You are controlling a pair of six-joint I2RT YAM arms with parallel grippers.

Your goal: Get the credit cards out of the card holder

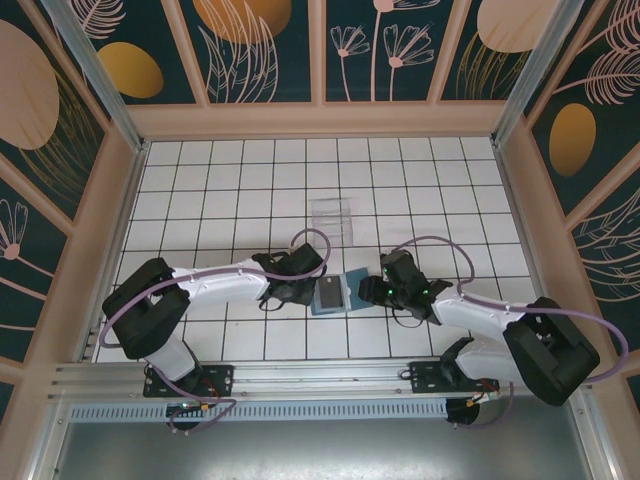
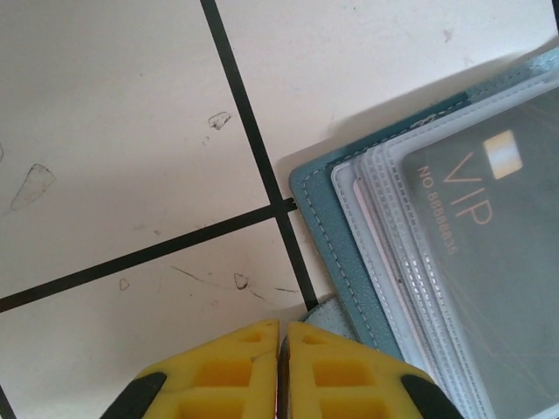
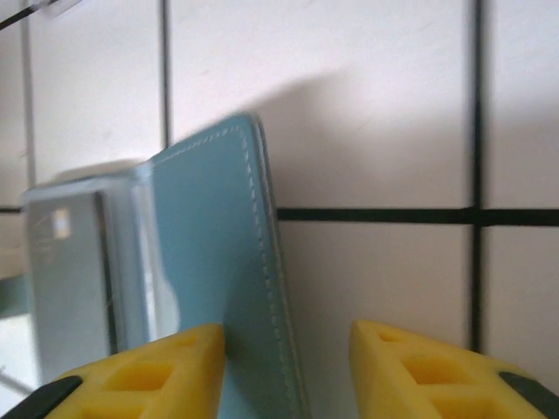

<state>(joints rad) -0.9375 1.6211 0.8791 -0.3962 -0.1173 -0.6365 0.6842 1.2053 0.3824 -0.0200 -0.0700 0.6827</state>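
Observation:
The teal card holder (image 1: 331, 296) lies open on the tiles between my two grippers. In the left wrist view its clear sleeves hold a dark credit card (image 2: 489, 262) printed VIP, and a pale card edge (image 2: 356, 188) shows beneath them. My left gripper (image 2: 281, 325) is shut at the holder's left edge, where a rounded teal bit (image 2: 325, 309) peeks out past one finger. My right gripper (image 3: 286, 327) is open, and the holder's raised teal cover (image 3: 218, 244) stands between its fingers, close to the left one. The dark card (image 3: 65, 288) lies to the left of that cover.
A clear plastic slotted stand (image 1: 333, 216) sits about two tiles behind the holder. Low pale walls (image 1: 320, 120) enclose the white tiled floor, with free tiles at the back and along both sides.

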